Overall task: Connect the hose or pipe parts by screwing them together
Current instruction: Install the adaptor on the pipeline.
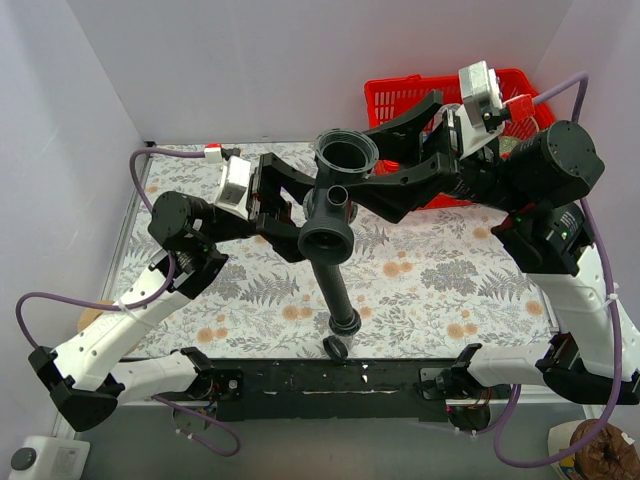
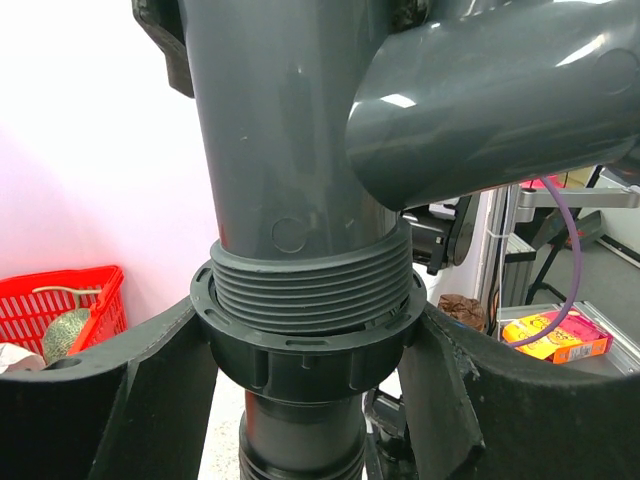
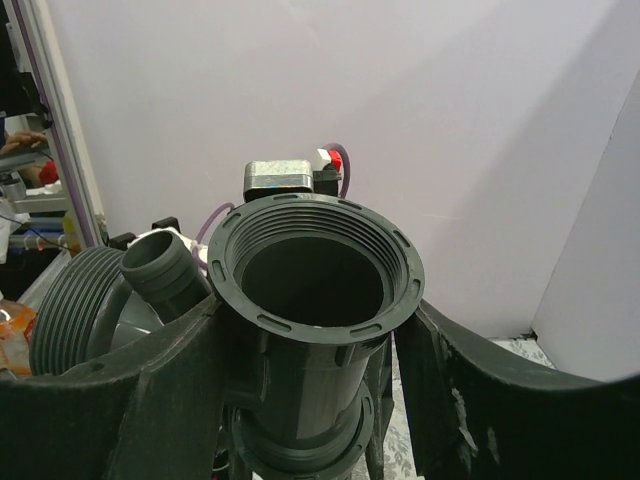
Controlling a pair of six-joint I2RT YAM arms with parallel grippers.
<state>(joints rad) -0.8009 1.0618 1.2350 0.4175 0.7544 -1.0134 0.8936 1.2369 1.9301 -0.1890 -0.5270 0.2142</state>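
Left tool (image 1: pixel 305 222) reaches in from left, level, fingers (image 2: pixel 100 400) narrowed onto collar nut (image 2: pixel 310 355) at joint under external threads. Right tool (image 1: pixel 368 168) comes from right, level, clamped on neck of T-shaped fitting (image 1: pixel 322 210) below flanged threaded opening (image 3: pixel 300 215). Fitting dark grey, held above patterned surface (image 1: pixel 450 280), centre. Black ribbed hose (image 1: pixel 335 285) hangs from it toward near edge.

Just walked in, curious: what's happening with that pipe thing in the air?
Both arms hold the parts above the table. The right pincer grips the grey T-shaped fitting below its wide opening; the left pincer is clamped on the collar of the black hose, which hangs down. The collar sits at the fitting's threaded end, with several threads bare above it.
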